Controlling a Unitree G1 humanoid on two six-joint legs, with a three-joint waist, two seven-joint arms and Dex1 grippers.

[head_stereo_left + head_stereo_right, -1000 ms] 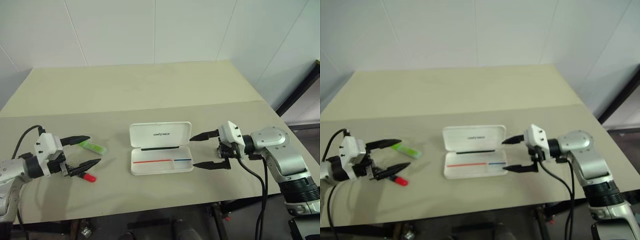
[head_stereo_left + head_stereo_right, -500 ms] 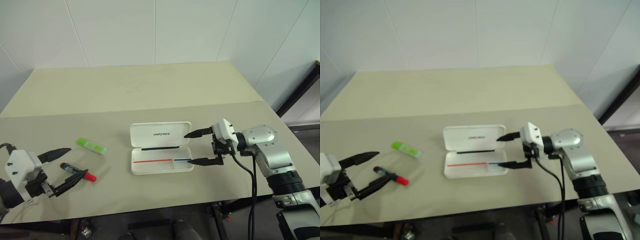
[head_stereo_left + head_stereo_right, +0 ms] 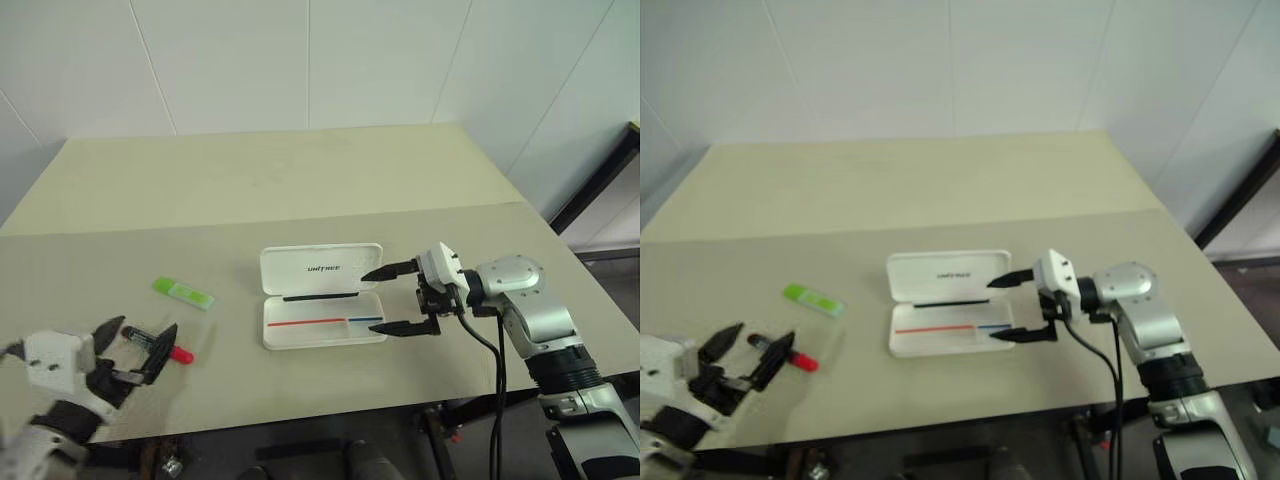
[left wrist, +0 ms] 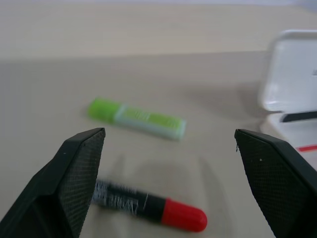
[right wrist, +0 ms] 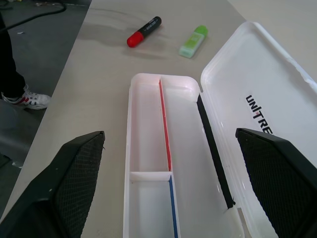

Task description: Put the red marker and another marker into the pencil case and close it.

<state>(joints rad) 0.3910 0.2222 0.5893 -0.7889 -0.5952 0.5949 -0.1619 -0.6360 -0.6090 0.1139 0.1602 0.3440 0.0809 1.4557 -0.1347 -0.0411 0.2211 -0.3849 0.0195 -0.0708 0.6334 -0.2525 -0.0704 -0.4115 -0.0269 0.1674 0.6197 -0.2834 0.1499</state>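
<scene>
The pencil case [image 3: 322, 297] lies open in the middle of the table [image 3: 260, 180], its lid folded back and its tray empty, ready to take the pens. At its right end the right gripper [image 3: 400, 298] waits with fingers spread wide on either side of the case's short edge, apparently placed to steady it. The red marker [image 3: 160, 345] and the green marker [image 3: 184, 292] lie well to the left, apart from the case, as the left gripper [image 3: 135, 345], fingers wide and holding nothing, lines up on the red one.
</scene>
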